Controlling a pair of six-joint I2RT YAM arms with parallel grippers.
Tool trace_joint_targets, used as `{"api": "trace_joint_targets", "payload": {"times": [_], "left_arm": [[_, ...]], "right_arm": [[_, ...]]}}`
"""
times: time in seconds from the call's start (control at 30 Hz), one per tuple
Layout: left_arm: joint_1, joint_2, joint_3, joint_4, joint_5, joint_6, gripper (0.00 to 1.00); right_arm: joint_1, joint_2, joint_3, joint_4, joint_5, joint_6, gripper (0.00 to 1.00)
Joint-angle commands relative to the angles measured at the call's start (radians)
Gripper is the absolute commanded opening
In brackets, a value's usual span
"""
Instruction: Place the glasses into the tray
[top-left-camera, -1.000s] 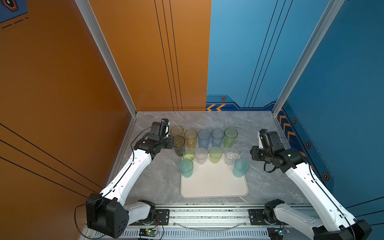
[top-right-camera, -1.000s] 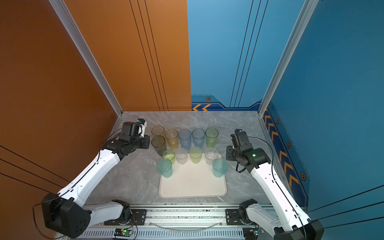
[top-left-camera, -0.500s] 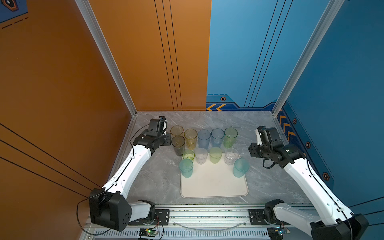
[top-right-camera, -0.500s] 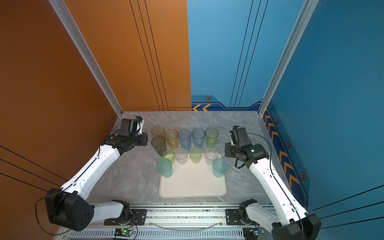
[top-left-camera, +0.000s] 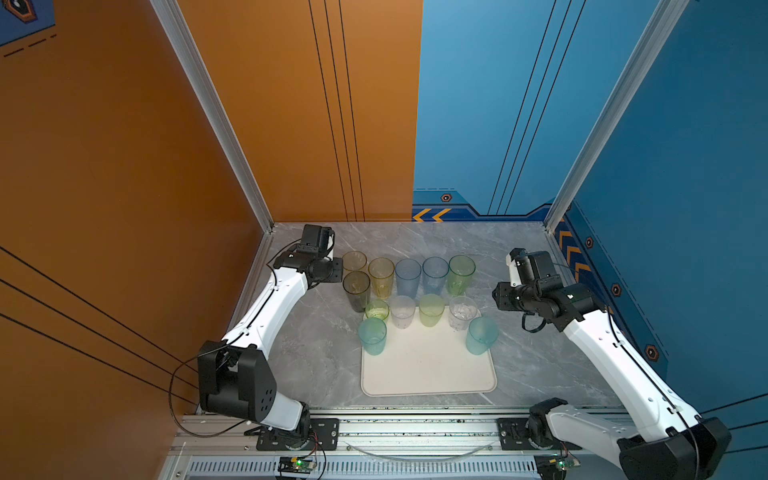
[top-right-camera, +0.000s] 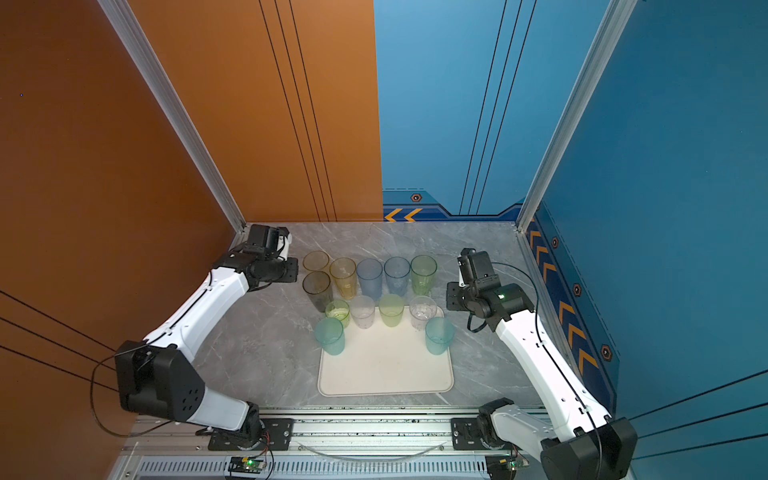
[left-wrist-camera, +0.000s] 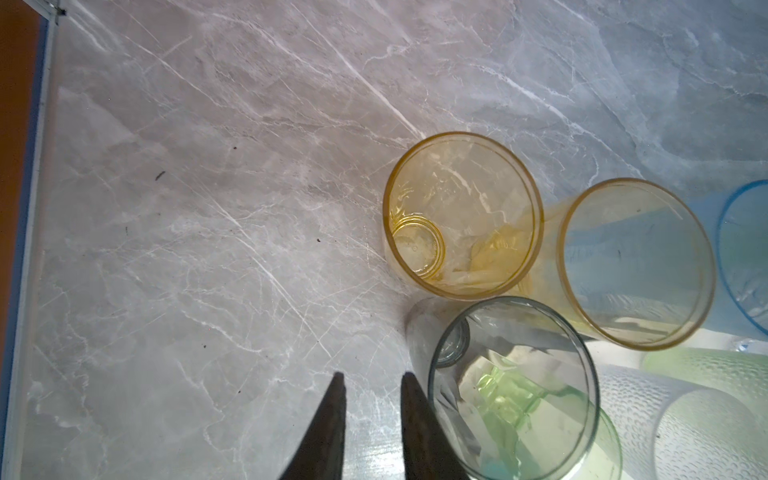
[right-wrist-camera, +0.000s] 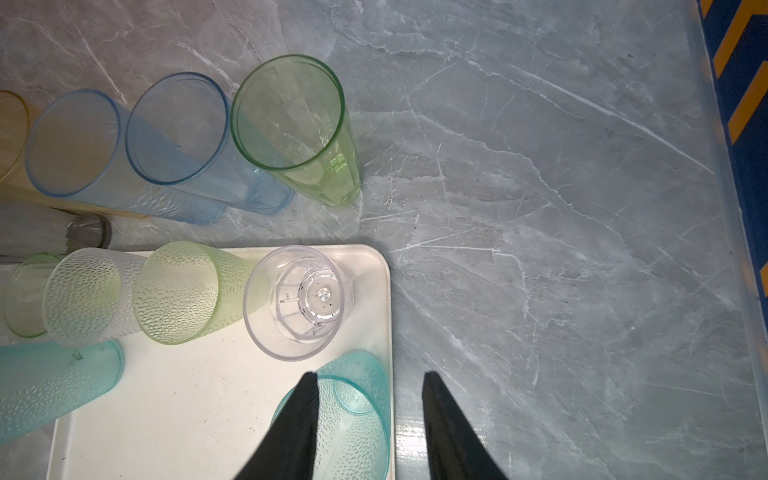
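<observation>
Left wrist view: the left gripper (left-wrist-camera: 374, 415) is seen with its dark fingertips a narrow gap apart, and nothing is held, just bare grey table (left-wrist-camera: 208, 208) is shown in the gap. It's placed just beside the grey glass (left-wrist-camera: 513, 386); whether that glass is touched can't be told. A yellow glass (left-wrist-camera: 461, 214) and a second yellow glass (left-wrist-camera: 636, 262) are stood right next to it, all upright on the table, off the tray

From the right wrist, the right gripper (right-wrist-camera: 372, 415) is seen spread wider, and nothing is gripped there either. It's hung over the tray (right-wrist-camera: 187, 415) by its corner, with a teal glass (right-wrist-camera: 353, 415) seen underneath, partly hidden by one finger. That glass is stood in the tray, and so is the clear glass (right-wrist-camera: 299, 303) just beside it, then a dimpled green glass (right-wrist-camera: 178, 291) and a dimpled clear glass (right-wrist-camera: 83, 295) along the same far rim

In both top views the other teal glass (top-left-camera: 372, 336) is found by the tray's opposite rim. A short green glass (top-left-camera: 377, 309) is sat at that far corner, in or off the tray can't be told. Behind the tray, two blue glasses (top-left-camera: 408, 276) and a tall green glass (top-left-camera: 460, 272) are lined up on the table beside the yellow ones
</observation>
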Motion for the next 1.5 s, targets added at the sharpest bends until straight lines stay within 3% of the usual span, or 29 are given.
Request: {"api": "trace_joint_targets", "payload": {"times": [0.0, 0.83, 1.13, 1.47], "left_arm": [[0.013, 0.043, 0.060, -0.023, 0.044, 0.006, 0.26], [0.034, 0.293, 0.255, -0.023, 0.102, 0.043, 0.26], [0.017, 0.338, 0.290, -0.038, 0.057, 0.068, 0.25], [-0.010, 0.377, 0.340, -0.057, 0.022, 0.087, 0.17]], "right_arm": [[-0.007, 0.019, 0.036, 0.018, -0.015, -0.024, 0.40], [-0.008, 0.112, 0.068, 0.038, -0.028, -0.031, 0.41], [-0.008, 0.126, 0.075, 0.039, -0.027, -0.033, 0.40], [-0.008, 0.132, 0.074, 0.042, -0.030, -0.033, 0.40]]}}
